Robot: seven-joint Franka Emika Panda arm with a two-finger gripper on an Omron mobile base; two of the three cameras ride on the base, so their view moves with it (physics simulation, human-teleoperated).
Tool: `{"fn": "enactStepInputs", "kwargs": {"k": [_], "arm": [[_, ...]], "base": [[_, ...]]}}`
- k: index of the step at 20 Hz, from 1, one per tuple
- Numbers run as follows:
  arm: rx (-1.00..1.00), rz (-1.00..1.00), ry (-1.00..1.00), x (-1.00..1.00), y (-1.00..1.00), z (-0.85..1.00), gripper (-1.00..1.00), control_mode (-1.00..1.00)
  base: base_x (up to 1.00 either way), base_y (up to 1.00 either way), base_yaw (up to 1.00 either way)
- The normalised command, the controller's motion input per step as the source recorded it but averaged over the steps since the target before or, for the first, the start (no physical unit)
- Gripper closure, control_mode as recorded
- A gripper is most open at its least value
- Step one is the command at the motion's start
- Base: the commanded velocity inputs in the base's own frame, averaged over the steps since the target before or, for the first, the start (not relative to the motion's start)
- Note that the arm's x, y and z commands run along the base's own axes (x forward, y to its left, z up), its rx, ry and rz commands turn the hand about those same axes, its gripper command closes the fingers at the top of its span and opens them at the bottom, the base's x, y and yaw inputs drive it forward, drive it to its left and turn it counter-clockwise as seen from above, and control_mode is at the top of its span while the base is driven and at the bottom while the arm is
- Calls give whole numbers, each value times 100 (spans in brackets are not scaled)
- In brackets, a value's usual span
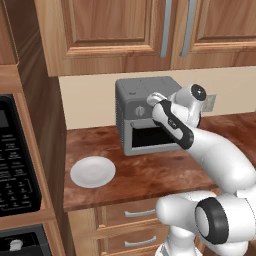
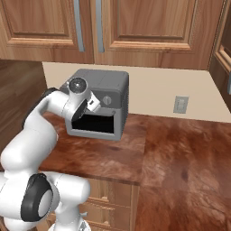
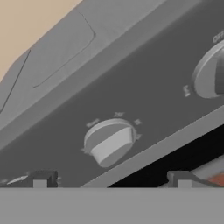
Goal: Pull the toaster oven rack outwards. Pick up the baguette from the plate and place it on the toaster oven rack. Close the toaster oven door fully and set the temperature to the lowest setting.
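The dark-grey toaster oven [image 1: 134, 90] [image 2: 110, 83] stands at the back of the counter. Its toaster oven door [image 1: 150, 139] stands upright against the front, light-grey frame around dark glass. My gripper [image 1: 148, 101] [image 2: 102, 104] [image 3: 111, 179] is open, right in front of the knob row. In the hand view a round knob [image 3: 109, 142] sits just beyond and between my two fingertips [image 3: 41, 179], untouched; a second knob [image 3: 212, 76] lies to the upper right. The white plate [image 1: 92, 171] lies bare on the counter, left of the oven. The baguette and the toaster oven rack are hidden.
A black microwave [image 1: 15, 160] with a keypad fills the shelf at far left. Wooden wall cabinets [image 1: 115, 30] hang low over the oven. A wall outlet [image 2: 181, 104] sits right of the oven, with wide brown counter [image 2: 180, 158] below it.
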Motion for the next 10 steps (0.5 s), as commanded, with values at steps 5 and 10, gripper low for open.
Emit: {"fn": "enactStepInputs", "kwargs": {"k": [5, 10], "arm": [[0, -4, 0, 15, -1, 0, -100, -100], [0, 0, 0, 22, -6, 0, -100, -100]], "base": [[0, 0, 0], [0, 0, 0]]}}
